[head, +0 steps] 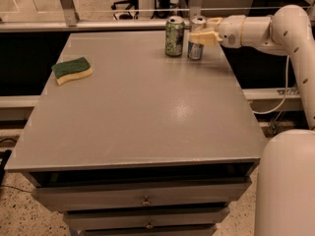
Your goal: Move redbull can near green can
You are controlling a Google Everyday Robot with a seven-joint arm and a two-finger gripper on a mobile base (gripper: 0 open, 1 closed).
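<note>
The green can (174, 37) stands upright near the far edge of the grey table (147, 112). The redbull can (195, 51), silver with blue patches low on its side, stands just to the right of it with a small gap between them. My gripper (201, 34) reaches in from the right, and its cream fingers (205, 37) are opening around the upper half of the redbull can. The can's base looks level with the tabletop. The white arm (256, 31) stretches off to the right.
A green and yellow sponge (72, 70) lies at the table's left side. A rail with metal posts (66, 4) runs behind the far edge. Drawers (145, 200) sit under the tabletop. The robot's white body (288, 181) is at the lower right.
</note>
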